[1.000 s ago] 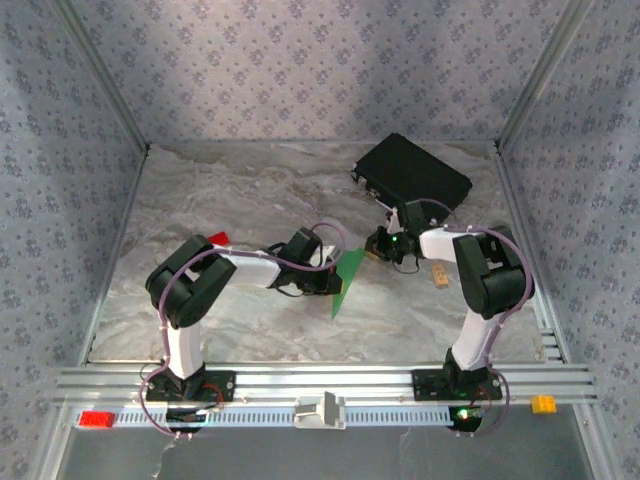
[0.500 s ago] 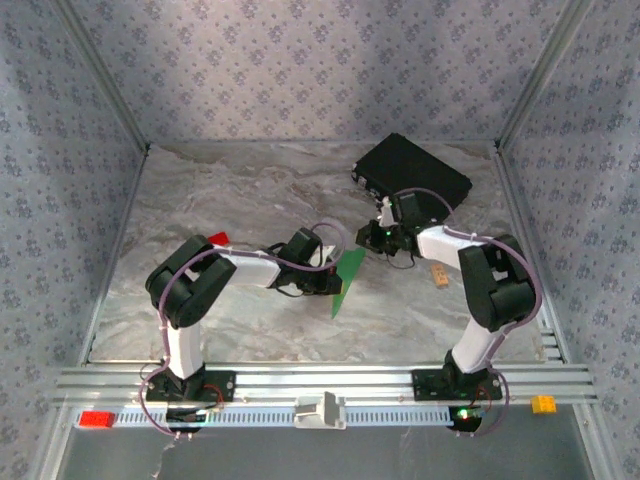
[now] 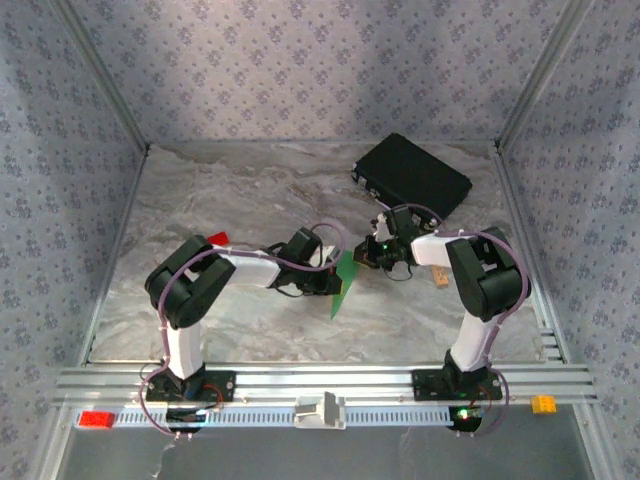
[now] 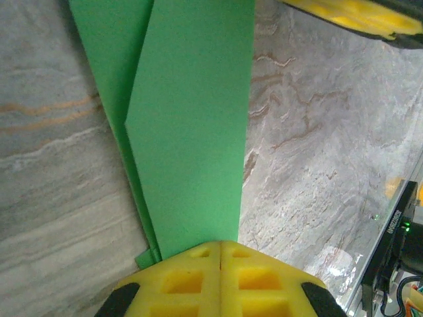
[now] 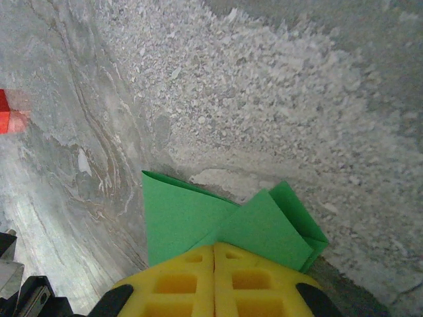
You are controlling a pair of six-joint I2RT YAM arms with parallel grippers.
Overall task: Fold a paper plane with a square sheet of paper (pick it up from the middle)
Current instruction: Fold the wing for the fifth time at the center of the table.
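Observation:
The bright green paper (image 3: 345,282) is folded into a long creased shape and lies at the table's middle. My left gripper (image 3: 334,281) is shut on its near end; in the left wrist view the folded layers (image 4: 192,132) run away from my closed yellow fingers (image 4: 178,281). My right gripper (image 3: 363,255) meets the paper's far upper end. In the right wrist view, folded flaps (image 5: 198,218) stick out from between its closed pads (image 5: 258,284). The right gripper's yellow fingers (image 4: 357,13) show at the left wrist view's top right.
A black rectangular case (image 3: 412,175) lies at the back right. A small red block (image 3: 218,239) sits behind the left arm, and it also appears as a red block (image 5: 6,115) in the right wrist view. A tan block (image 3: 440,276) lies beside the right arm.
The right gripper has swung left from near the black case to the paper's upper end and now pinches it. The left gripper and the paper have stayed in place.

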